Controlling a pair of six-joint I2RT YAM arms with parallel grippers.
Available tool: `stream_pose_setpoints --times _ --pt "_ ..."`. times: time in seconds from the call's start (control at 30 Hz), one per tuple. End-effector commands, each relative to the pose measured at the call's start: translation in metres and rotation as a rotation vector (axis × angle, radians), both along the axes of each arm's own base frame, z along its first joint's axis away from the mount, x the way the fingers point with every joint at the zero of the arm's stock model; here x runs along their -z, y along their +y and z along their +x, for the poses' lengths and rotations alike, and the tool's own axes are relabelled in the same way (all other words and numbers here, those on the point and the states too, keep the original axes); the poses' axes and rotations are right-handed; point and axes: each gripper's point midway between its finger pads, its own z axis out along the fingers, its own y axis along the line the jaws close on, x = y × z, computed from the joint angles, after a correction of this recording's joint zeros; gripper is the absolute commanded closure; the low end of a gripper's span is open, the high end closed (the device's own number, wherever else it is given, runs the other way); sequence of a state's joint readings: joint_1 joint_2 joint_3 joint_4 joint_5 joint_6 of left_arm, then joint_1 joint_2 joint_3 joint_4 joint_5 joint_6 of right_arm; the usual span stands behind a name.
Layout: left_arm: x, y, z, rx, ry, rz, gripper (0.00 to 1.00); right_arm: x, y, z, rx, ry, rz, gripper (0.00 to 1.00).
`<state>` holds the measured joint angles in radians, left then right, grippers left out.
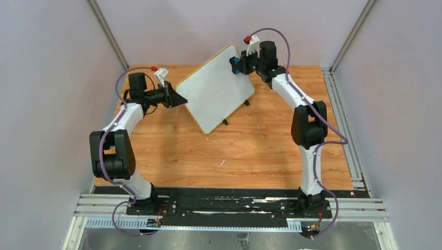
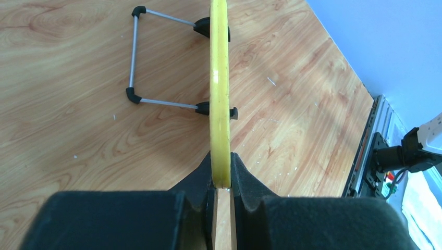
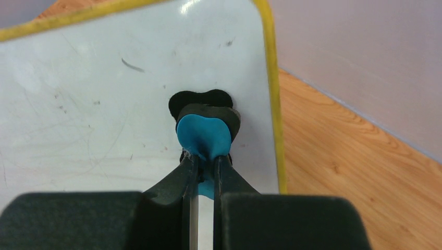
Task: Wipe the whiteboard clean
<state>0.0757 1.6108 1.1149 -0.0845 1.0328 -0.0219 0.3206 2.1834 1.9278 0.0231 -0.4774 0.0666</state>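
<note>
The whiteboard (image 1: 215, 94), white with a yellow frame, stands tilted at the back middle of the table. Its face shows only faint smudges and no red writing. My left gripper (image 1: 180, 100) is shut on the board's left edge; the left wrist view shows the yellow frame (image 2: 219, 94) clamped between the black pads. My right gripper (image 1: 236, 64) is shut on a small blue eraser (image 3: 204, 136) and presses it against the board face (image 3: 94, 104) near its upper right corner. The eraser's black felt side touches the board.
The board's wire stand with black feet (image 2: 134, 57) rests on the wooden table (image 1: 234, 151). Grey walls close in the back and sides. A metal rail (image 1: 344, 114) runs along the table's right edge.
</note>
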Motion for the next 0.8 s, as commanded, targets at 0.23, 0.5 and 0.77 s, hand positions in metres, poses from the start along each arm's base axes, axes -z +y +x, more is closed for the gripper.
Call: stream_pose_setpoints --times 0.23,0.5,0.77 --pt "0.010 0.000 0.002 0.012 -0.026 0.057 1.00 -0.018 -0.015 0.024 0.069 -0.067 -0.079 0.99" --pt "0.010 0.000 0.002 0.011 -0.026 0.057 1.00 0.021 -0.013 0.009 0.047 0.009 -0.071 0.99" --pt "0.011 0.001 0.003 0.009 -0.023 0.056 1.00 0.030 0.007 -0.022 -0.024 0.019 -0.049 0.99"
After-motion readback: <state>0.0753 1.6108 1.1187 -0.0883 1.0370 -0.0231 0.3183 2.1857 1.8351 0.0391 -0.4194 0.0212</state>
